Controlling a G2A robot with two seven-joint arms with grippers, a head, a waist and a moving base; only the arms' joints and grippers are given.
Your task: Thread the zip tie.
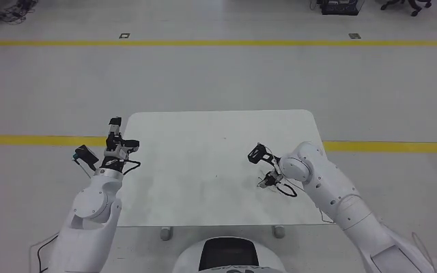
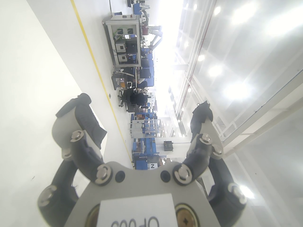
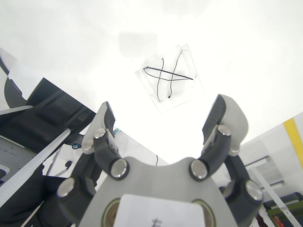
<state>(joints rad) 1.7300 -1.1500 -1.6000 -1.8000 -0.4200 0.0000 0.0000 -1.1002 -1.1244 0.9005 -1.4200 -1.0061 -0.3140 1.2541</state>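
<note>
1. Zip ties (image 3: 162, 72) lie crossed in a clear tray (image 3: 183, 92) on the table (image 1: 205, 191), ahead of the right hand (image 3: 164, 109) (spread, empty).
2. The thickest tie (image 3: 180, 76) runs finger to finger; a wrist turn looks needed.
3. Left hand (image 2: 143, 102), also spread, points off the table.

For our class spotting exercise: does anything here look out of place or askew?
The black zip ties lie crossed in an X inside the clear tray, not side by side. Otherwise nothing stands out.

Crossed zip ties (image 3: 168, 73) lie inside a tray (image 3: 180, 93) that rests on the table (image 3: 71, 24).
</note>
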